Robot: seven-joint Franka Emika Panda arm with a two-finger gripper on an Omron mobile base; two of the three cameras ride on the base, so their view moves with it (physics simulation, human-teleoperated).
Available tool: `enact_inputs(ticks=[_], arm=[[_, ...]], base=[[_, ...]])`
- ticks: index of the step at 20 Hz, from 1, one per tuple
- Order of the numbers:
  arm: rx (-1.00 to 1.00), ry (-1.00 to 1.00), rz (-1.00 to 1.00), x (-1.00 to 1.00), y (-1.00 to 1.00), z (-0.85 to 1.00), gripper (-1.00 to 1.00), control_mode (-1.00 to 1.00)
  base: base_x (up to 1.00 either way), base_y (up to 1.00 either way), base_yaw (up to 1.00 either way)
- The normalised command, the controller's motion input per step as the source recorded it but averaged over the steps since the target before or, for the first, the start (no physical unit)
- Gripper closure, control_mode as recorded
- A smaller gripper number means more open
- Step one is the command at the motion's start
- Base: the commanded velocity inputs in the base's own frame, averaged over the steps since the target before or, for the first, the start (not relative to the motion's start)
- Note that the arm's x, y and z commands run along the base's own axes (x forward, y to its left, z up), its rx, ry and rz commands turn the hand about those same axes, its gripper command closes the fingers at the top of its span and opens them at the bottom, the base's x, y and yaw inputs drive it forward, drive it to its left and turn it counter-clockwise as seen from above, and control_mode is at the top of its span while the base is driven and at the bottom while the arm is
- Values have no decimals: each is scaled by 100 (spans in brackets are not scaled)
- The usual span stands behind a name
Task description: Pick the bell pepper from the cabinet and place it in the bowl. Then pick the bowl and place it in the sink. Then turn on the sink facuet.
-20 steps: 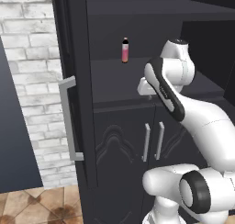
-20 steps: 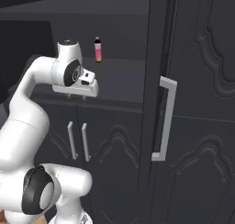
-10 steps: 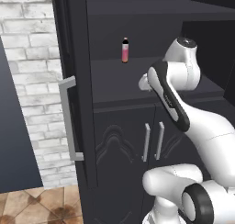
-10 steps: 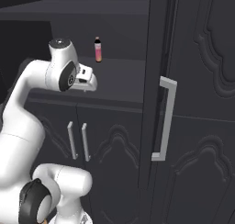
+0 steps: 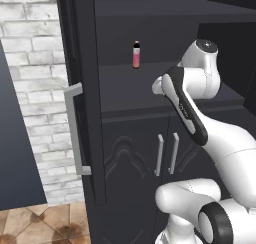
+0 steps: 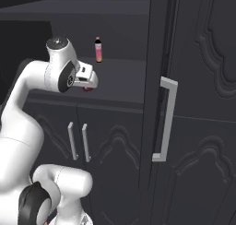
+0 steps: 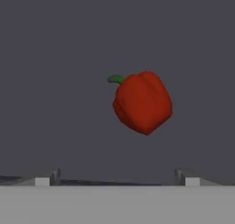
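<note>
The bell pepper (image 7: 143, 103), red and glossy with a short green stem, lies on the dark shelf of the open black cabinet (image 5: 80, 48). In the hand view it sits straight ahead of my gripper (image 7: 117, 178), a little right of centre. The two fingertips (image 7: 43, 178) stand wide apart with nothing between them, short of the pepper. From the right base view my hand hovers over the shelf, and a red sliver of the pepper (image 6: 86, 88) peeks out beneath it. The bowl, the sink and the faucet are out of view.
A slim pink bottle (image 5: 136, 55) with a dark cap stands further back on the same shelf. The open door's grey bar handle (image 5: 75, 130) is to the left. Carved lower doors with two thin handles (image 5: 166, 153) lie below the shelf. A brick wall (image 5: 30, 63) is at far left.
The arm's elbow and forearm have sunk back and the hand has lifted slightly above the shelf. The bottle and the cabinet door have not moved.
</note>
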Motion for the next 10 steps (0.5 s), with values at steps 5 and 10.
enact_inputs(ticks=[5,10], arm=[[0,3,-8,37,-23,-6,-100,-100],[0,0,-2,51,-10,-29,-100,-100]], base=[[0,0,0],[0,0,0]])
